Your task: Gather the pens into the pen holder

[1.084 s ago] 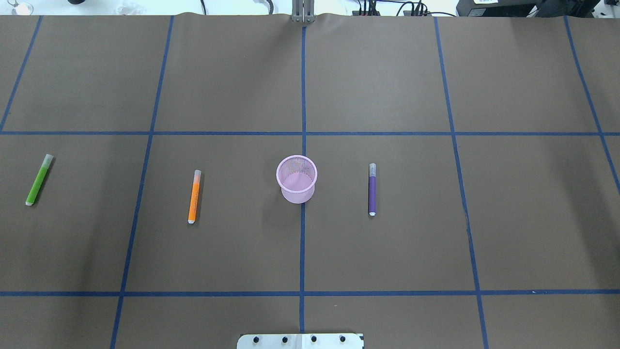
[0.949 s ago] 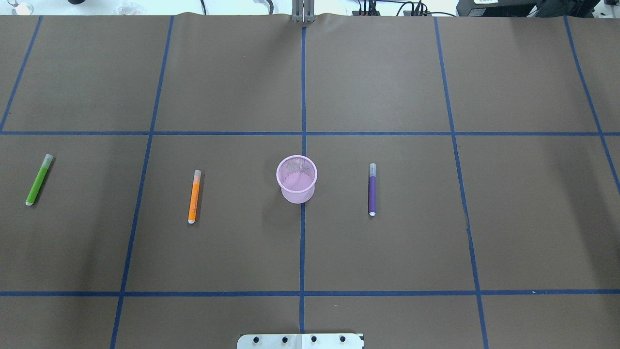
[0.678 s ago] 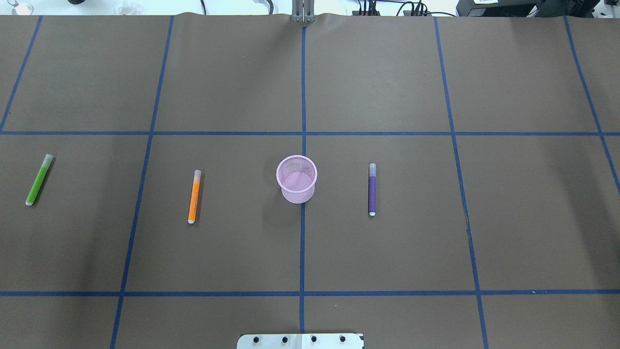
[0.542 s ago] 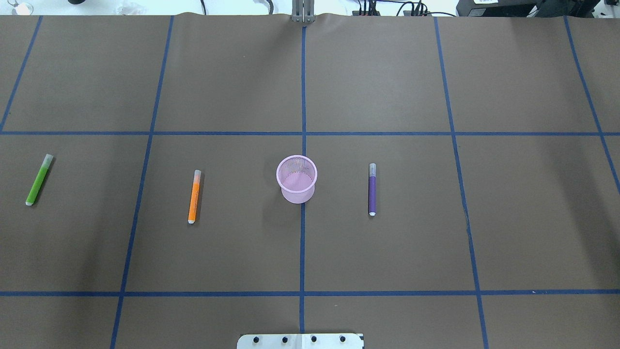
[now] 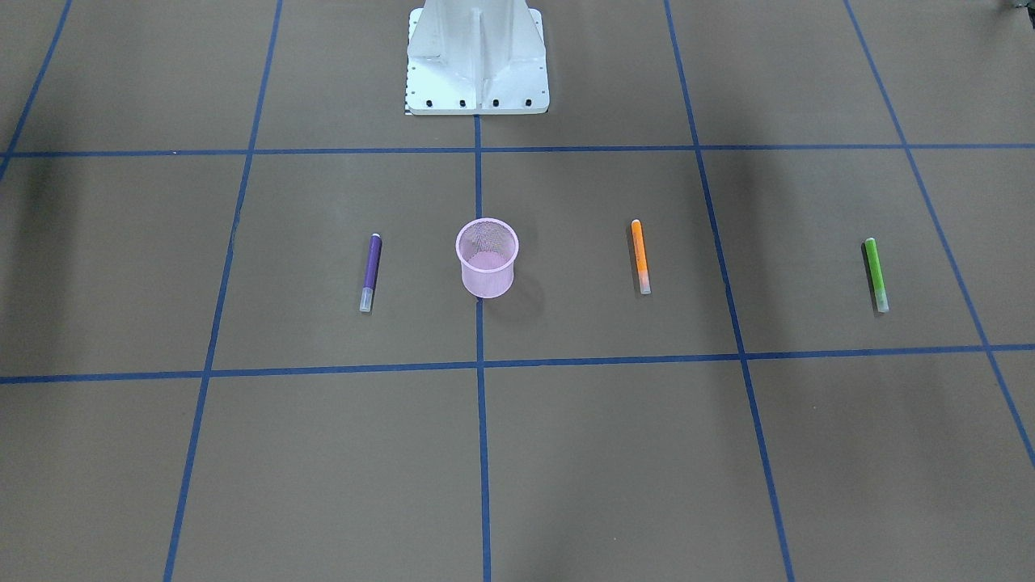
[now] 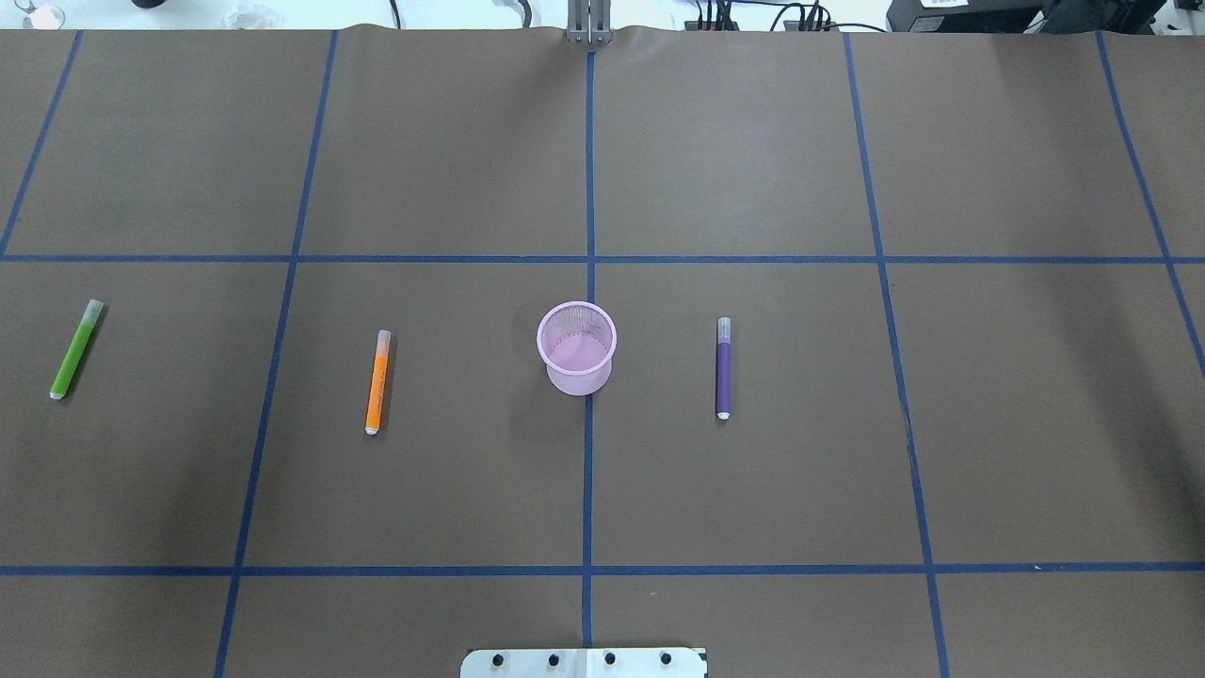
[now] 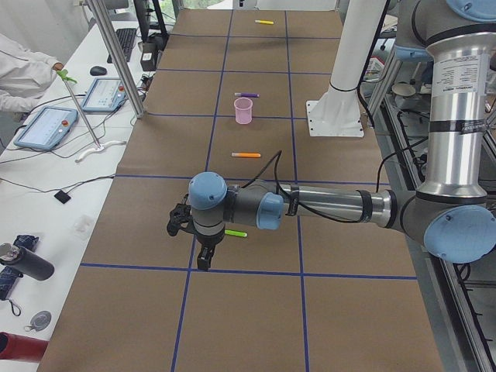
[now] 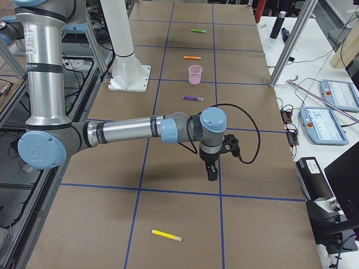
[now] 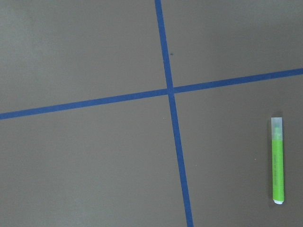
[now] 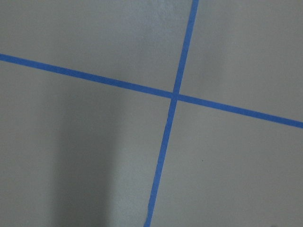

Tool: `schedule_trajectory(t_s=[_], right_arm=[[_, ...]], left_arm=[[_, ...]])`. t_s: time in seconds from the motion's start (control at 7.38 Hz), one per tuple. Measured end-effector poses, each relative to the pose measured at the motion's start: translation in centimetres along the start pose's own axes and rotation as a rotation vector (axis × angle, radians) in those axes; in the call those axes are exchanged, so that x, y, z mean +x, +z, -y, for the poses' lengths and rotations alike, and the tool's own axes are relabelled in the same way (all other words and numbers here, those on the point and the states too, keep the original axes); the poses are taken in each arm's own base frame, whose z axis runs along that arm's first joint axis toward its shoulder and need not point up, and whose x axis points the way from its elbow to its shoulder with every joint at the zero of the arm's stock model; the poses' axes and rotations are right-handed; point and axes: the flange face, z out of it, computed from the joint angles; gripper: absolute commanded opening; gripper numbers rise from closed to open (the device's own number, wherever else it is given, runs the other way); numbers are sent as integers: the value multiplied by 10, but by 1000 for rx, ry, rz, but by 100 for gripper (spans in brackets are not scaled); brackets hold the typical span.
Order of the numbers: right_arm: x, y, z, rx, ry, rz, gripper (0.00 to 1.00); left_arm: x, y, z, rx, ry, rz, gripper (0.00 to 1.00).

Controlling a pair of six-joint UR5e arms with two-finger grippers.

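Observation:
The pink mesh pen holder stands upright and empty at the table's middle. The purple pen lies to its right. The orange pen and the green pen lie to its left. The yellow pen lies far off at the table's right end. My left gripper hangs above the table near the green pen; I cannot tell whether it is open or shut. My right gripper hangs between the purple and yellow pens; I cannot tell its state either.
Blue tape lines grid the brown table cover. The robot's white base stands at the near edge. Aluminium posts and a bench with tablets line the far side, where a person sits.

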Motion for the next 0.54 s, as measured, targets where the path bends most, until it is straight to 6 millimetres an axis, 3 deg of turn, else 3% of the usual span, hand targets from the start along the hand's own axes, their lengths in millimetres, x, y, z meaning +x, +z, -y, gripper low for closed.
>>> schedule_trajectory(t_s=[0.14,0.27,0.54], right_arm=[[-3,-7,8,16,-10,-3,100],[0,-7,4,34,-19,-7,100],[24,19,-38,92,-47,-21,100]], left_arm=[[6,-7,11,46,44,4,100],[12,-15,22,101,97,8,100],[23,-27,36,185,178,8,100]])
